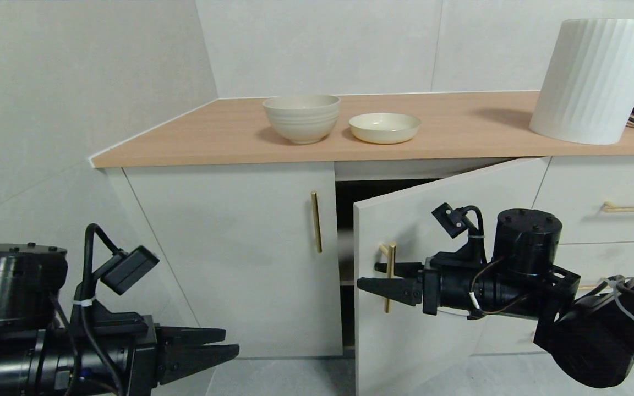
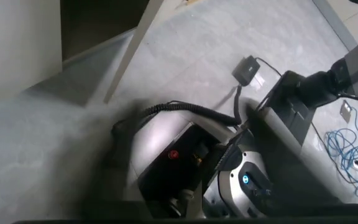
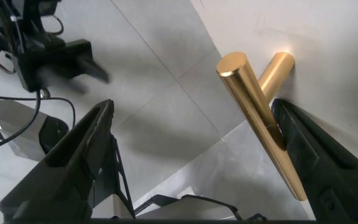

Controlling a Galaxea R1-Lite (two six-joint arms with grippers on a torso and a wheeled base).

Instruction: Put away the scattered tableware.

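Right claw (image 1: 369, 276), spread wide, straddles the upright brass handle (image 1: 388, 302) of the half-open cabinet door (image 1: 405, 352). Left claw (image 1: 233, 340), about half open, hangs low, well left. One ribbed bowl (image 1: 301, 117) and one shallow dish (image 1: 384, 127) stand side by side on the bench (image 1: 460, 121), above the right claw, the nearer arm.

The room is a kitchen. A wood-effect countertop (image 1: 460, 118) runs along walls clad in large pale tiles (image 1: 322, 44). Beneath it are white cabinet doors (image 1: 229, 247) with slim brass handles (image 1: 316, 221) and, to the right, drawers (image 1: 608, 181). A bowl (image 1: 301, 117) and a shallow dish (image 1: 384, 127) stand on the countertop. The floor (image 1: 289, 378) is grey tile.
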